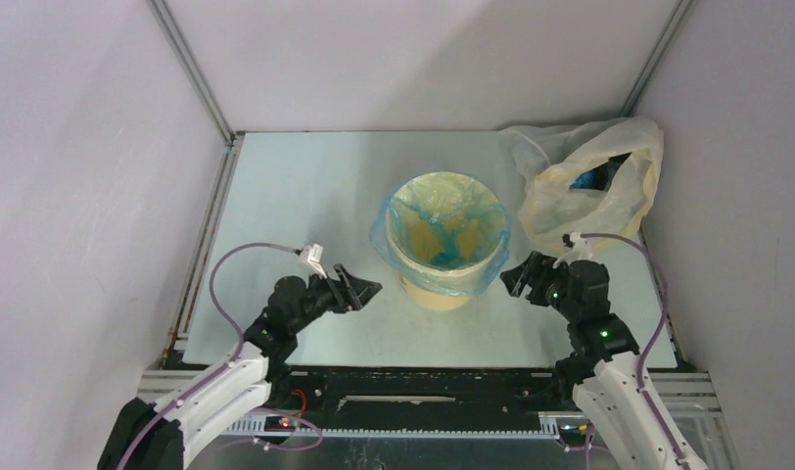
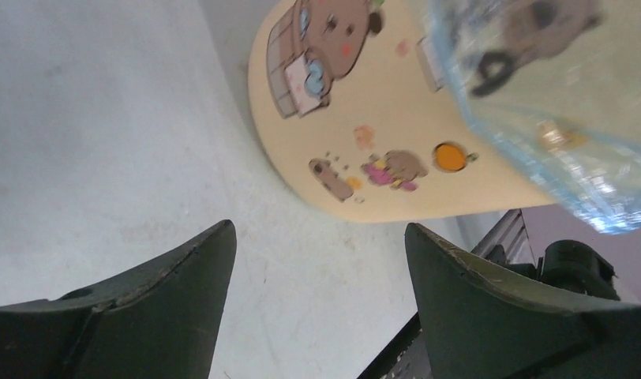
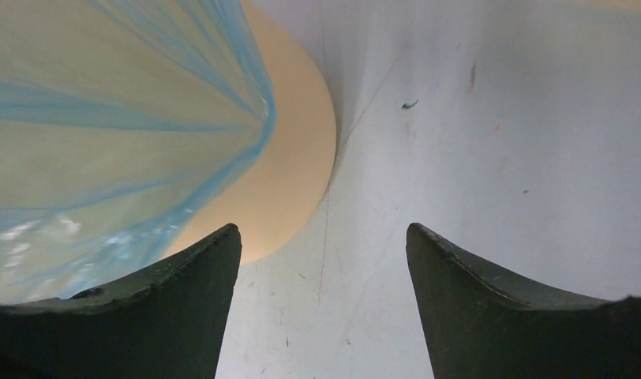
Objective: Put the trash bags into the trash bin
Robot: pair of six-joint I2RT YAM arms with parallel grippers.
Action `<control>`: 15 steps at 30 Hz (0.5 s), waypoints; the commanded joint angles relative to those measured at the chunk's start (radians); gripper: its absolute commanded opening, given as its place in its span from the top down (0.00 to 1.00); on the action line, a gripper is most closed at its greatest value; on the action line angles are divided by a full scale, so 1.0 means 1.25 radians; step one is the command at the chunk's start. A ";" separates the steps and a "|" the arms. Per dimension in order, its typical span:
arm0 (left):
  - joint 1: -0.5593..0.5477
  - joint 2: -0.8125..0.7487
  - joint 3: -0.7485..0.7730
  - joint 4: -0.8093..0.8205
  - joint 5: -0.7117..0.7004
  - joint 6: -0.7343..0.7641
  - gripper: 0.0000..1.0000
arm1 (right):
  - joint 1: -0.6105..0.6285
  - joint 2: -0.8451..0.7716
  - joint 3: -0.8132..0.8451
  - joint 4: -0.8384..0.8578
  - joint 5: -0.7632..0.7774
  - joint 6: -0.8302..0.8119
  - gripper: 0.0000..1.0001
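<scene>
Beside the trash bin (image 1: 439, 295), yellowish bag (image 1: 552, 192)

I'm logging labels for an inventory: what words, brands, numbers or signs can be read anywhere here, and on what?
Nothing here reads as certain text.
On the trash bin: only cartoon pictures, no legible letters.
Behind the trash bag film: a dark curl, perhaps a "9" or part of a drawing, too blurred to tell.
On the pale plastic bag: no print visible.
</scene>
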 commanded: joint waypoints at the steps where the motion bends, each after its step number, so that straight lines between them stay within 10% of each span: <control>1: -0.042 0.068 -0.038 0.241 -0.032 -0.051 0.15 | -0.001 0.044 -0.073 0.233 -0.100 0.074 0.21; 15: -0.001 0.571 0.061 0.711 0.074 -0.075 0.16 | 0.170 0.370 -0.100 0.687 -0.063 0.096 0.21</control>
